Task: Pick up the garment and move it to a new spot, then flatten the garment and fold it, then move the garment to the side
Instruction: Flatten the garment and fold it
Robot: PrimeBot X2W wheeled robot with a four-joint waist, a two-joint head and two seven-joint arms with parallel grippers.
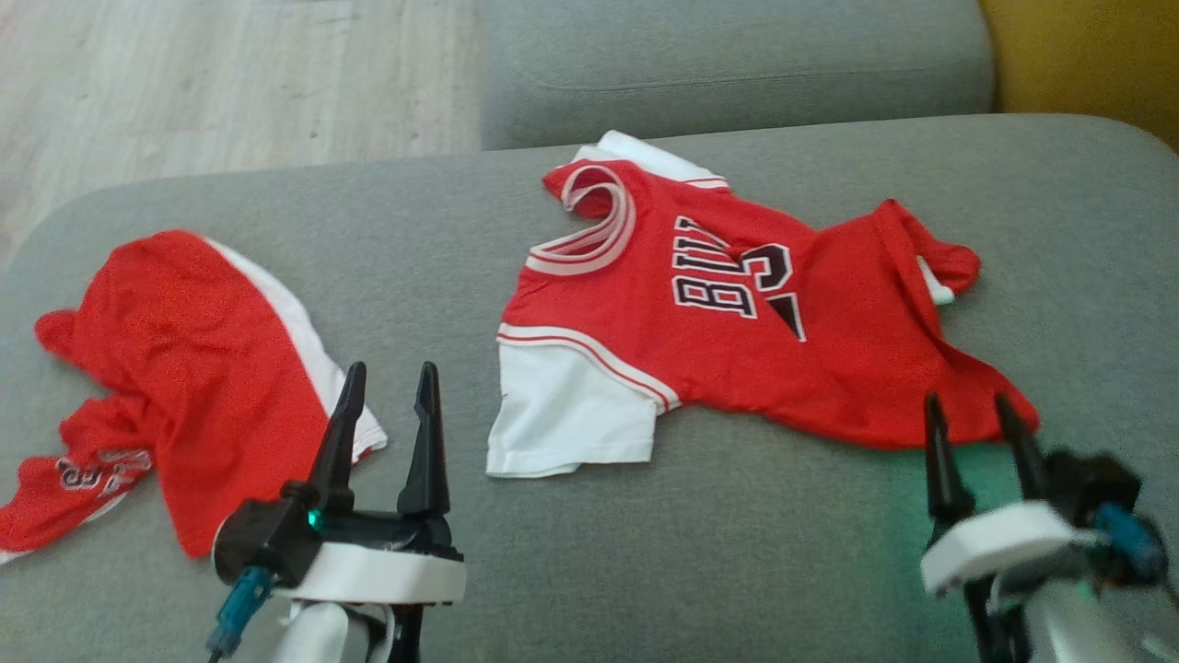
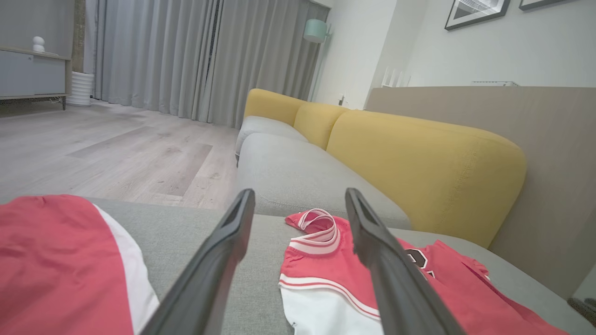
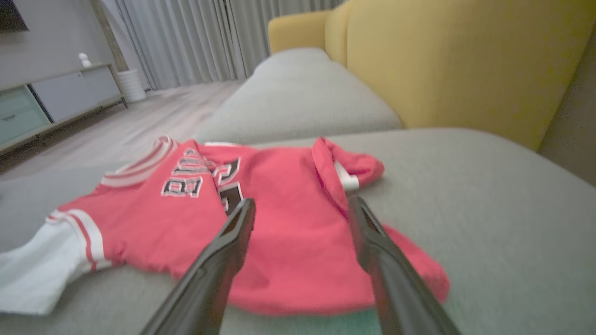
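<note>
What worries us most is a poor grab at the near hem: the right gripper (image 1: 969, 402) hovers with its fingers spread just at the lower corner of the jersey (image 1: 737, 313), and a pinch there could take only the top layer, or nip the grey seat cushion (image 1: 737, 552) along with the cloth, so the piece would bunch instead of lifting clean. The right wrist view is blurred, so we cannot judge how close the tips are to the fabric. The left gripper (image 1: 391, 370) is also spread and holds nothing. It sits nearer to a second red garment (image 1: 184, 368) than to the jersey's white sleeve (image 1: 571, 414), so a careless reach could snag the wrong piece. Pulling from one side alone would likely drag the whole thing into a twist. The jersey lies on the cushion, middle to right in the head view, well apart from the other garment. It is red with black-and-white lettering, a striped collar and a white sleeve — mostly spread out, but rumpled, with a flap folded over along its far right edge and the collar curled up.
</note>
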